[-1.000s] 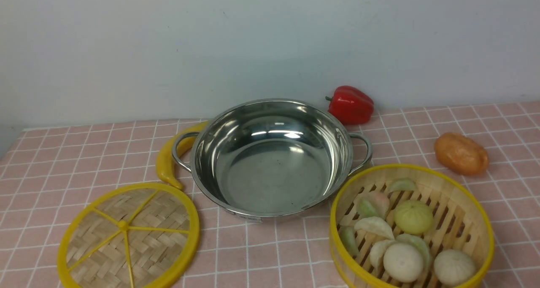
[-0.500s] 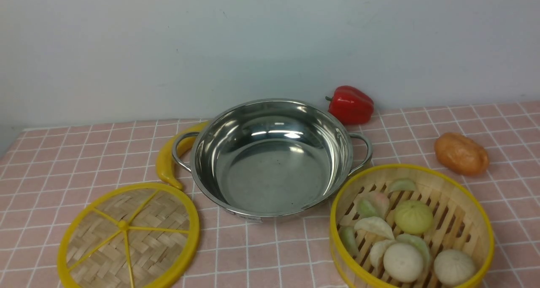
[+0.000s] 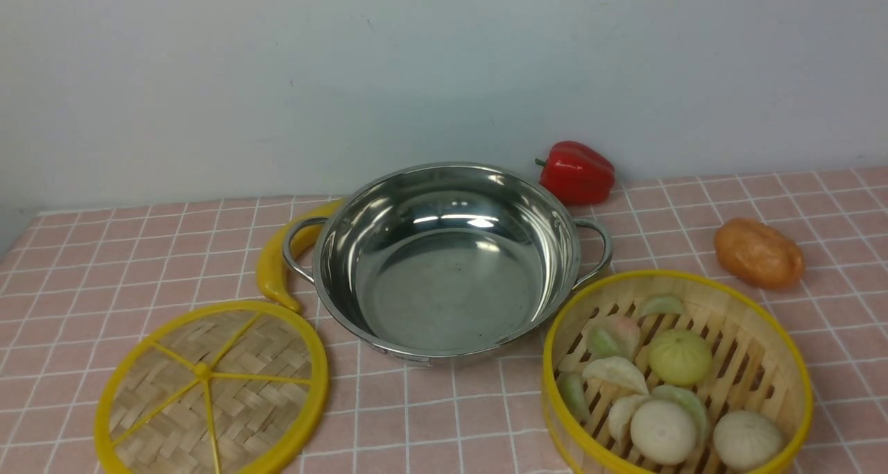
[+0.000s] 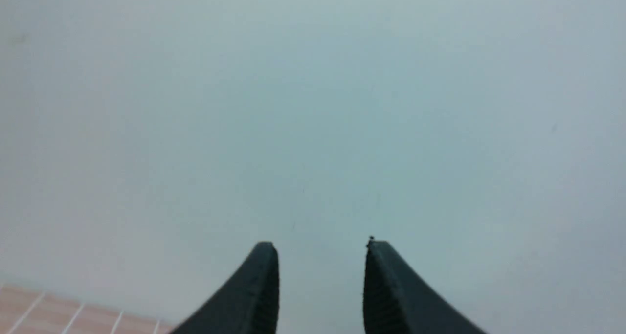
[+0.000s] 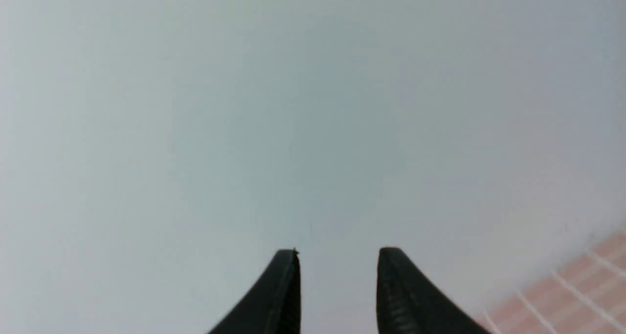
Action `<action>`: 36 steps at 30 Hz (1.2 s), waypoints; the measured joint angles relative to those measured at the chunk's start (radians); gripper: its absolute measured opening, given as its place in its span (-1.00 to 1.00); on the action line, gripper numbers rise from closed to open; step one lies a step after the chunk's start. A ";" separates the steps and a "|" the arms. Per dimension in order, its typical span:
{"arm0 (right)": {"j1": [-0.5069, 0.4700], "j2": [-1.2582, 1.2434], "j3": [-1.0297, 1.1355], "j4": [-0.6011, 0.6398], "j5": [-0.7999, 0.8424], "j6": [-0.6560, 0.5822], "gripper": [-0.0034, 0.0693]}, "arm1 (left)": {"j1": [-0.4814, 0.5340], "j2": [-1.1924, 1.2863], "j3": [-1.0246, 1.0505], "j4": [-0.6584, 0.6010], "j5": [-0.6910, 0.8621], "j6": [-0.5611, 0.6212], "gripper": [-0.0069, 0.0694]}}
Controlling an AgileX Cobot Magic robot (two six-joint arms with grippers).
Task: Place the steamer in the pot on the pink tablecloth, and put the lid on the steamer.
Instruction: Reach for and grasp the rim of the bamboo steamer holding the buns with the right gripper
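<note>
The empty steel pot [image 3: 447, 259] stands in the middle of the pink tablecloth [image 3: 104, 252]. The steamer [image 3: 676, 373], a bamboo basket with yellow rims and toy buns and dumplings inside, sits at the front right, beside the pot. The lid [image 3: 211, 391], a flat woven disc with a yellow rim and spokes, lies at the front left. Neither arm shows in the front view. My left gripper [image 4: 320, 246] is open and empty, facing the pale wall. My right gripper [image 5: 337, 253] is open and empty, also facing the wall.
A yellow banana-like toy [image 3: 277, 262] lies against the pot's left handle. A red bell pepper [image 3: 577, 172] sits behind the pot by the wall. An orange-brown potato-like toy [image 3: 758, 252] lies at the right. Corners of the cloth show in both wrist views [image 4: 58, 314] [image 5: 572, 295].
</note>
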 joint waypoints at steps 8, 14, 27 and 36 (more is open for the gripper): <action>0.000 0.000 0.000 0.119 -0.300 0.064 -0.25 | 0.000 0.000 0.000 0.006 -0.295 -0.002 -0.18; 0.000 0.000 -0.007 0.118 -0.369 0.241 -0.25 | 0.000 0.000 -0.008 0.039 -0.479 -0.002 -0.18; 0.000 0.248 -0.532 -0.515 -0.225 0.280 -0.25 | 0.000 0.212 -0.567 -0.004 -0.059 0.205 -0.18; 0.000 0.710 -0.813 -0.728 0.652 0.376 -0.25 | 0.000 0.647 -0.705 -0.006 0.622 0.254 -0.18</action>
